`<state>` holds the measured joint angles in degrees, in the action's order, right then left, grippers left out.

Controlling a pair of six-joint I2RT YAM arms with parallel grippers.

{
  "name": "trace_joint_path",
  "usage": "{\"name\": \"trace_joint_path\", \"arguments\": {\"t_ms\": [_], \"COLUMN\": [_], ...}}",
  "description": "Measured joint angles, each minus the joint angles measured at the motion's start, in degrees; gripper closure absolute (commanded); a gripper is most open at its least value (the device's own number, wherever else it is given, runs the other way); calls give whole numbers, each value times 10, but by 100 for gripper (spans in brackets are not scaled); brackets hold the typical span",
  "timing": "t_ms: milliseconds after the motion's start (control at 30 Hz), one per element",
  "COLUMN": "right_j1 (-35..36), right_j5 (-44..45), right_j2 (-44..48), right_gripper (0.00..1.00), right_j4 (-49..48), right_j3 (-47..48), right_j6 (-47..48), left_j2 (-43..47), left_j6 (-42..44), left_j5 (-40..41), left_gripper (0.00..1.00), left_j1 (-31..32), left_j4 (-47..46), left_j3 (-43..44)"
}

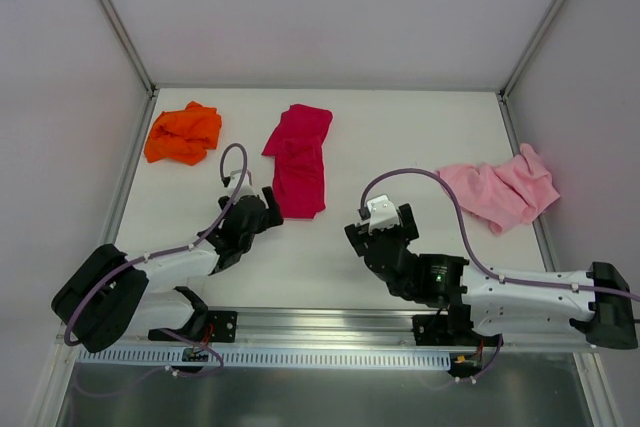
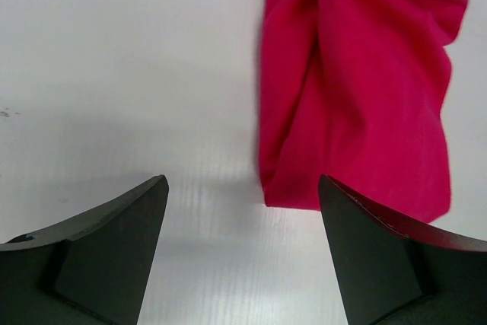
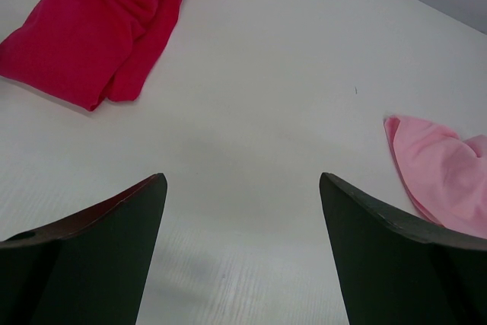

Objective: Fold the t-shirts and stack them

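Note:
Three crumpled t-shirts lie apart on the white table [image 1: 340, 257]. The orange one [image 1: 182, 133] is at the far left, the crimson one [image 1: 300, 159] is in the middle as a long bunched strip, and the pink one [image 1: 505, 187] is at the right edge. My left gripper [image 1: 267, 206] is open just left of the crimson shirt's near end. In the left wrist view that gripper [image 2: 243, 188] has bare table between its fingers and the crimson shirt [image 2: 365, 97] just ahead to the right. My right gripper [image 3: 243, 184] is open over bare table between the crimson shirt [image 3: 99, 28] and the pink shirt [image 3: 445, 173], holding nothing.
Pale walls enclose the table on the left, back and right. A metal rail [image 1: 330, 322] carrying both arm bases runs along the near edge. Purple cables loop above each wrist.

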<state>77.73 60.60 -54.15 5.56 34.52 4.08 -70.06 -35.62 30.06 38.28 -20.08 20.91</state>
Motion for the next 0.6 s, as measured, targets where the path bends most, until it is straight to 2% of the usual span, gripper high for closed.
{"name": "trace_joint_path", "arguments": {"t_ms": [600], "right_j1": [0], "right_j5": [0], "right_j2": [-25], "right_gripper": [13], "right_j4": [-2], "right_j3": [9], "right_j6": [1], "left_j2": [-14], "left_j6": [10], "left_j5": [-62], "left_gripper": [20], "left_j1": [7], "left_j4": [-113], "left_j3": [-23]}}
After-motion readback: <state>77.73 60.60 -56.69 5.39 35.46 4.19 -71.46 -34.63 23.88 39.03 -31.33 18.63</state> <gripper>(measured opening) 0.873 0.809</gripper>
